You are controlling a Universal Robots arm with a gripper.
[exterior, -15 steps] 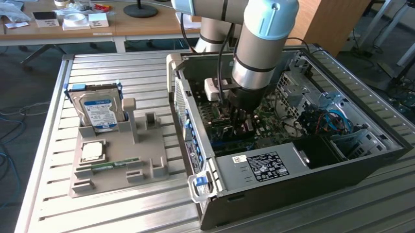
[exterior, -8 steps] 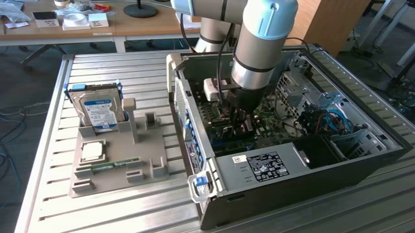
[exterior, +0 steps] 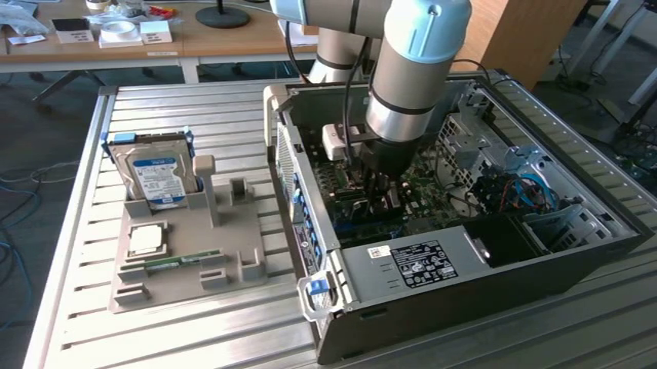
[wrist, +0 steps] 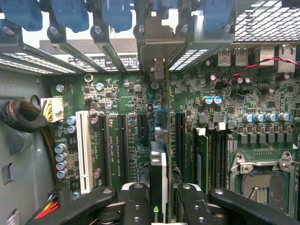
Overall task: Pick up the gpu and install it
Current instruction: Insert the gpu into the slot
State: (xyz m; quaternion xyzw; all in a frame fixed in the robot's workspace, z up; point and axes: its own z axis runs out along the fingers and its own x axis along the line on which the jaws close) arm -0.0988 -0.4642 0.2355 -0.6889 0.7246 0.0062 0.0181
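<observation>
Exterior view: the arm [exterior: 411, 69] reaches down into the open computer case [exterior: 462, 284], which sits on the slatted metal bench [exterior: 205, 330] toward the exterior view's right edge. The gripper [exterior: 378, 188] is deep inside the case, just above the green motherboard [exterior: 426, 196], w/ the gpu [exterior: 382, 201] pinched between its fingers; the card shows as a dark thin piece edge-on below the wrist. Wrist view: the two black fingers [wrist: 136, 206] sit on either side of the gpu [wrist: 158, 183], pressed onto its flat faces, so the hand is closed on the card, not spread. The card stands upright on edge, running along the line of the long black expansion slots [wrist: 123, 145] on the motherboard [wrist: 262, 93], between the slot group and the memory slots [wrist: 211, 154]; can't tell if its lower edge is seated in a slot. Its metal bracket end [wrist: 157, 70] sits up at the rear slot openings of the case, under the blue clips [wrist: 117, 14]. A white slot [wrist: 84, 150] lies further off to the side of the black ones. Back in the exterior view, on the left part of the bench a grey holder tray [exterior: 231, 265] carries a hard drive [exterior: 156, 177] standing upright, a processor chip [exterior: 147, 238] lying flat and a green memory stick [exterior: 180, 260] near the tray's front edge, all well apart from the case.
</observation>
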